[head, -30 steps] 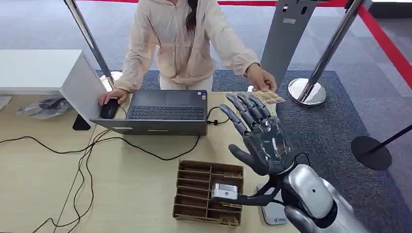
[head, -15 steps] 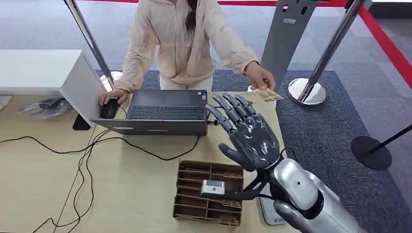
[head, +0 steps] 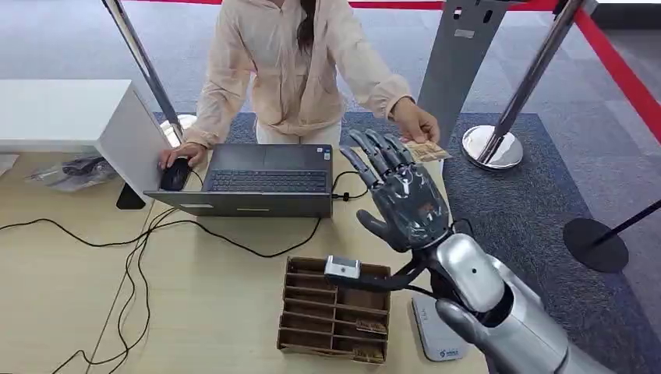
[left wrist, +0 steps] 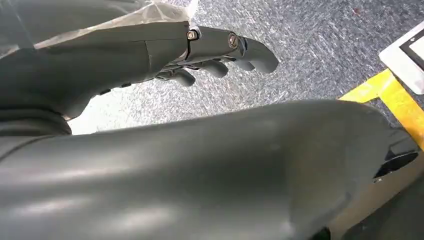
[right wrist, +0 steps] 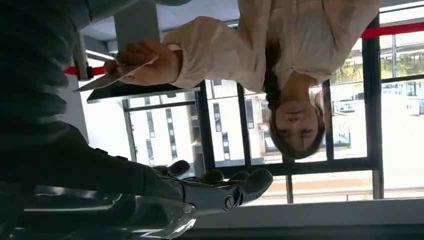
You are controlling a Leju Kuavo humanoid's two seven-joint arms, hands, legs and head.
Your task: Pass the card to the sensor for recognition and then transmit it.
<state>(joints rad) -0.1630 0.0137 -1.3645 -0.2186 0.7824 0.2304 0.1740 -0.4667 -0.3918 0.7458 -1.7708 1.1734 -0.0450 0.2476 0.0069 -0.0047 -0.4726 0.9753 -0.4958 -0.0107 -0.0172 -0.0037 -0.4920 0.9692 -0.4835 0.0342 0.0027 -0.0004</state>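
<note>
Card (head: pixel 427 151) lies nearly flat in a person's hand (head: pixel 415 123), pinched at one end, its long axis running from that hand out toward the right stanchion base (head: pixel 490 147), over the far right corner of the table (head: pixel 70 288). From the right wrist it shows edge-on.

Largest to smallest: the table carries a laptop (head: pixel 257 181) at its far edge, cables trailing across the left part, and a cardboard divider tray (head: pixel 334 309) near the front edge. Just right of the tray, at the table's right edge, sits a white sensor (head: pixel 433 336), partly covered by the right arm. Bare tabletop lies between laptop and tray.

Right hand (head: pixel 401 196) is raised above the table, palm out, fingers (head: pixel 372 154) spread and straight, holding nothing; its fingertips are just short of the card, and whether they touch it I cannot tell. Left hand (left wrist: pixel 210 55) hangs over grey carpet, fingers loosely curled with nothing in them.
</note>
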